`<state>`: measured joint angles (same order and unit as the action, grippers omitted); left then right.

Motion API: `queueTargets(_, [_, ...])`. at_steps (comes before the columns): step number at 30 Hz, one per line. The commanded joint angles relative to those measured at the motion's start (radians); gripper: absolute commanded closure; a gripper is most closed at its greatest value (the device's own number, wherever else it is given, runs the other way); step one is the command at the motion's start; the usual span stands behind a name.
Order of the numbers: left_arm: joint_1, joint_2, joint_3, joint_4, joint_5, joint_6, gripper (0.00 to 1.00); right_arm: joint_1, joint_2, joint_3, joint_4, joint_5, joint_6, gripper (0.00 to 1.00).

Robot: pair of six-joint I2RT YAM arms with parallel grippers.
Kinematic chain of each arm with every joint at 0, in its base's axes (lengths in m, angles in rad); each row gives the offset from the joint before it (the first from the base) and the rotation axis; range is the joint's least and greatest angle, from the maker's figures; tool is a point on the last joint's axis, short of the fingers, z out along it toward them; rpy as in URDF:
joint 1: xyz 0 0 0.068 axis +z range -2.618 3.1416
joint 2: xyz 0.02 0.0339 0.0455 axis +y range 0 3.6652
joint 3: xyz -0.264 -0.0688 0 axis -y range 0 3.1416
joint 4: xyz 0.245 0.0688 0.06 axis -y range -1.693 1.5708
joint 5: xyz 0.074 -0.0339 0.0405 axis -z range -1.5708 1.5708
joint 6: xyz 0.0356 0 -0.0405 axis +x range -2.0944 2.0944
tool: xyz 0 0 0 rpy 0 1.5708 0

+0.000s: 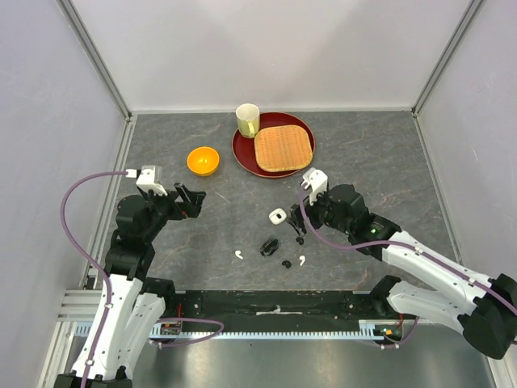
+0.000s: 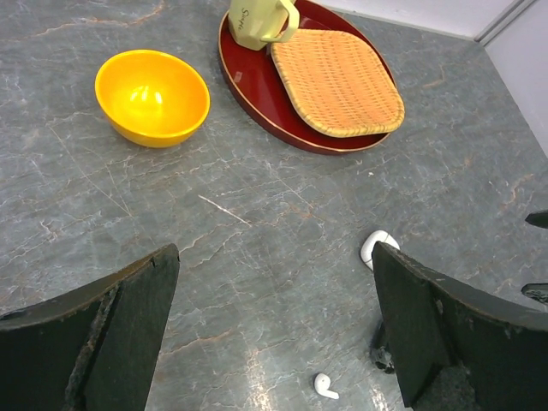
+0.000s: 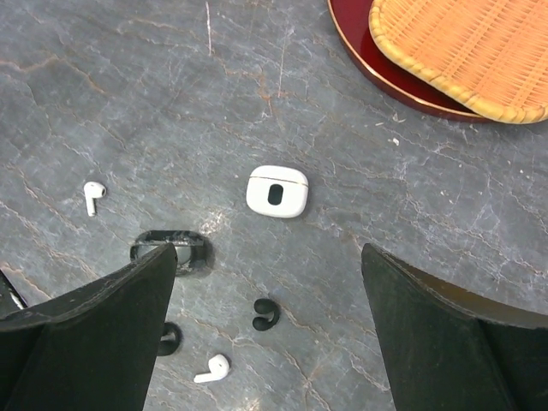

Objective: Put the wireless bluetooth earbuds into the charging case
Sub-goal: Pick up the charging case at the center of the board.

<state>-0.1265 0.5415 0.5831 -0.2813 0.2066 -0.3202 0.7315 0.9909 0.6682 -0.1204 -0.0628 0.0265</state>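
A closed white charging case lies mid-table, and it also shows in the right wrist view and the left wrist view. A black case lies near it. One white earbud lies to the left. Another white earbud lies to the right. Two black earbuds lie on the table between them. My right gripper is open above the buds. My left gripper is open and empty, left of the cases.
An orange bowl stands at the back left. A red tray at the back holds a woven mat and a cream cup. Walls enclose the grey table.
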Motion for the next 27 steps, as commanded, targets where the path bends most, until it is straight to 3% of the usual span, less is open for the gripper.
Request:
queueTargets(1, [0.001, -0.003, 0.024, 0.018, 0.021, 0.029, 0.00, 0.039, 0.014, -0.013, 0.042, 0.049, -0.040, 0.05])
queueTargets(5, [0.001, -0.003, 0.023, 0.010, 0.005, 0.027, 0.00, 0.045, 0.051, 0.024, 0.070, 0.144, 0.056, 0.02])
queueTargets(10, [0.001, -0.006, 0.023, 0.004, -0.007, 0.026, 0.00, 0.043, 0.117, 0.115, 0.032, 0.309, 0.302, 0.02])
queueTargets(13, [0.001, -0.006, 0.023, 0.002, -0.016, 0.026, 0.00, 0.043, 0.112, 0.111, 0.042, 0.324, 0.407, 0.02])
queueTargets(16, [0.001, -0.003, 0.023, 0.004, -0.015, 0.026, 0.00, 0.045, 0.092, 0.078, 0.062, 0.209, 0.324, 0.02])
queueTargets(22, [0.002, 0.002, 0.020, 0.014, -0.003, 0.026, 0.00, 0.043, -0.017, -0.090, 0.195, -0.006, 0.003, 0.02])
queueTargets(27, [0.005, 0.009, 0.020, 0.014, 0.010, 0.023, 0.00, 0.049, -0.015, -0.096, 0.125, -0.081, -0.225, 0.05])
